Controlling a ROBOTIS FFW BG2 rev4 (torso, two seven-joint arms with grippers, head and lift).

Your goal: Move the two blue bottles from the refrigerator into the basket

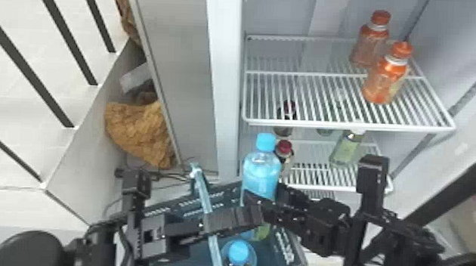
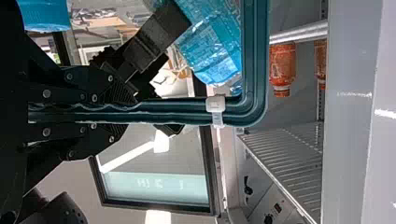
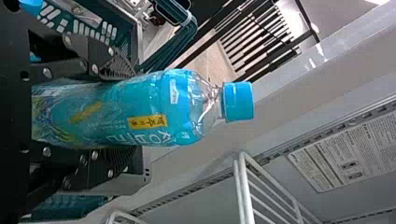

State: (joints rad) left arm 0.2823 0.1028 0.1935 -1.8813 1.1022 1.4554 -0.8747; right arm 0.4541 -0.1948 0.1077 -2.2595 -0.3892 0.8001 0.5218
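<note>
One blue bottle [image 1: 261,171] stands upright in the right tool [image 1: 267,198], gripped over the basket [image 1: 301,259]. Second blue bottle [image 1: 239,253] inside. The left tool [image 1: 223,220] is clamped on the basket's handle [image 1: 202,190]. Refrigerator [image 1: 225,85]: two orange bottles [image 1: 384,81] on the upper wire shelf [image 1: 324,125]. Brown crumpled material [image 1: 139,133] to the left. Both arms angle inward.

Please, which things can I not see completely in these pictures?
- Basket: near side cut by head view's bottom edge.
- Held blue bottle: crossed by black fingers, head view.
- Dark bottle: top behind upper shelf bars, head view.
</note>
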